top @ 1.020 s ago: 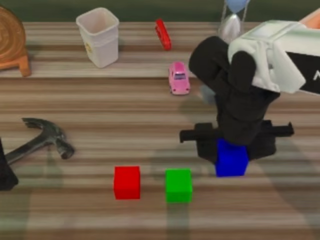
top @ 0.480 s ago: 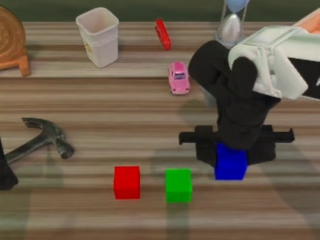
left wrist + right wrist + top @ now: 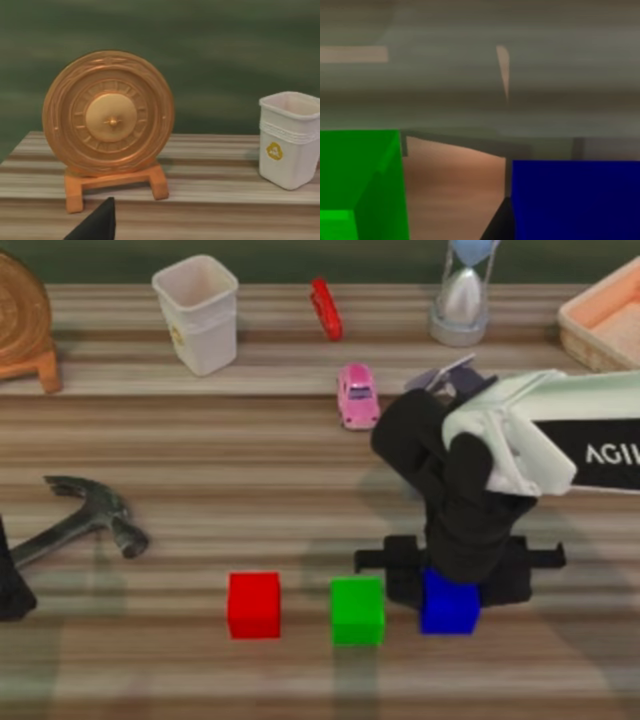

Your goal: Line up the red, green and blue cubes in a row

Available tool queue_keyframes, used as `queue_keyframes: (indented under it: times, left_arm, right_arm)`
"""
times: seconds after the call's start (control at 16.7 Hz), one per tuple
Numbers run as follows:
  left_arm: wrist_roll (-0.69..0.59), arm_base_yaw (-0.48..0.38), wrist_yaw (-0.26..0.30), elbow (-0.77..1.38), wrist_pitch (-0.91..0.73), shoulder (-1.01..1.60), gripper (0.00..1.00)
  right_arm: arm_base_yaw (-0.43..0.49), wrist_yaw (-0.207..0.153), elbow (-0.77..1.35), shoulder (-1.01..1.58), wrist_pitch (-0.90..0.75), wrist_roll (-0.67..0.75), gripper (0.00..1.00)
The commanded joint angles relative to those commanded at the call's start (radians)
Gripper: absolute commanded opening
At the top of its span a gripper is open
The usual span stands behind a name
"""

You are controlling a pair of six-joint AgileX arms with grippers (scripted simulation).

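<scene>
Right gripper (image 3: 452,592) sits low over the table (image 3: 250,500), clamped on the blue cube (image 3: 449,606); the cube shows just below the black wrist, its upper part hidden under the gripper body; blue cube lies just right of the green cube (image 3: 357,610), a narrow gap between them, not touching; red cube (image 3: 254,605) stands further left, apart from green; all three roughly on one line near the front edge. Right wrist view: green cube (image 3: 360,185) and blue cube (image 3: 575,200) side by side with bare table between. Left arm (image 3: 12,585) parked at the left edge; its fingers: cannot tell. Hammer (image 3: 85,520) left of the cubes; toy car (image 3: 357,396) behind them.
</scene>
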Motion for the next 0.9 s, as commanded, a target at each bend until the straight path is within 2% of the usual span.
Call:
queue_keyframes:
  times: [0.18,0.9]
  left_arm:
    - [0.0,0.0,0.0,0.0,0.0,0.0,1.0]
    - [0.0,0.0,0.0,0.0,0.0,0.0,1.0]
  right_arm:
    - [0.0,0.0,0.0,0.0,0.0,0.0,0.0]
    - [0.0,0.0,0.0,0.0,0.0,0.0,0.9]
